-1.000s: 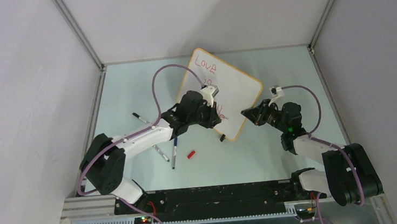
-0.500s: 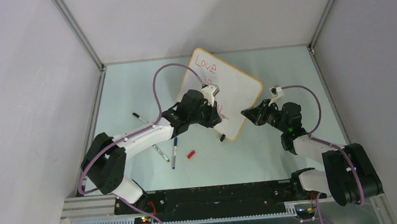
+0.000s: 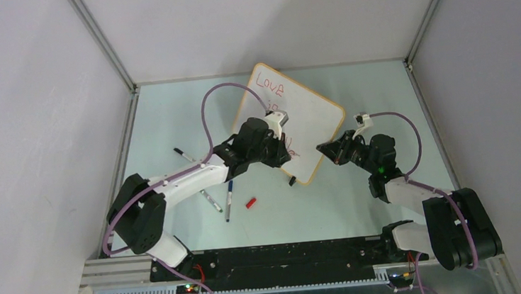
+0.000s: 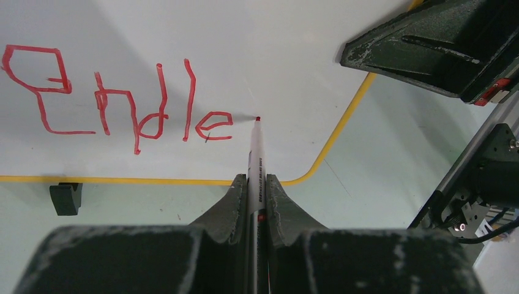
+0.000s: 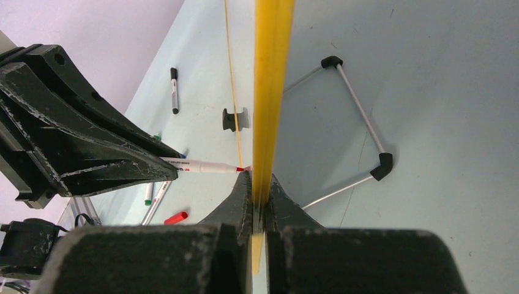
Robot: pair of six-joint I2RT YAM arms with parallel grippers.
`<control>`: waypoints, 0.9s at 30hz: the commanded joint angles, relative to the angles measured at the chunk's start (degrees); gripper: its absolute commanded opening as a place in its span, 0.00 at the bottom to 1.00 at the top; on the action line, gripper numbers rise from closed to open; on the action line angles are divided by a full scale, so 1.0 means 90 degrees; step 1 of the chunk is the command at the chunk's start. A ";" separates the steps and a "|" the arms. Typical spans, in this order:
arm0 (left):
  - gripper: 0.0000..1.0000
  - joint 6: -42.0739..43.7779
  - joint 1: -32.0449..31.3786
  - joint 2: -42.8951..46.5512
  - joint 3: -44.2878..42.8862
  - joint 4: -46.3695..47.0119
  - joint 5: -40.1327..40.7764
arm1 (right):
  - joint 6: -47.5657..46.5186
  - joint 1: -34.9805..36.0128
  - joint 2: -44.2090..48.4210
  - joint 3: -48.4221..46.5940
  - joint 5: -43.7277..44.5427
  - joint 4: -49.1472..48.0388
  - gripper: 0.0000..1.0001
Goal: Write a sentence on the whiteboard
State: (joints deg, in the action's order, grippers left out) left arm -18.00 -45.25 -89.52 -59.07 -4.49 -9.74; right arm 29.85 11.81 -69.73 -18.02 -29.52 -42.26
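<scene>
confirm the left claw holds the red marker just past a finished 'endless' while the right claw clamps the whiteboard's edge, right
No: the left wrist view shows the word reads only "Endle". The left claw holds the red marker just past it, and the right claw clamps the edge of the whiteboard.

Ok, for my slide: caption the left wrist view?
Left end effector grips a red marker, tip beside "Endle" on the whiteboard.

Light is bright, even and diffuse from above, a soft grey shadow crosses the whiteboard (image 4: 122, 24) at upper left, and my left gripper (image 4: 254, 181) blurs nearest the lens.
</scene>
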 commanded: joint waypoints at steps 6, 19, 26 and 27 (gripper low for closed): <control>0.00 -0.0011 -0.0030 0.0009 -0.0240 0.0068 0.0634 | -0.0347 0.0031 -0.0001 -0.0097 -0.0021 0.0142 0.00; 0.00 -0.0012 -0.0030 0.0130 -0.0204 -0.0058 0.0957 | -0.0367 0.0029 0.0021 -0.0097 -0.0020 0.0172 0.00; 0.00 0.0036 -0.0033 0.0129 -0.0192 -0.0099 0.0790 | -0.0372 0.0039 0.0031 -0.0102 -0.0003 0.0180 0.00; 0.00 0.0044 -0.0027 0.0138 -0.0184 -0.0098 0.0779 | -0.0373 0.0029 0.0033 -0.0103 -0.0002 0.0183 0.00</control>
State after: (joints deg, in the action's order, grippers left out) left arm -18.44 -45.74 -89.12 -59.07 -5.74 -5.19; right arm 29.85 11.81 -69.73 -18.02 -29.39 -42.13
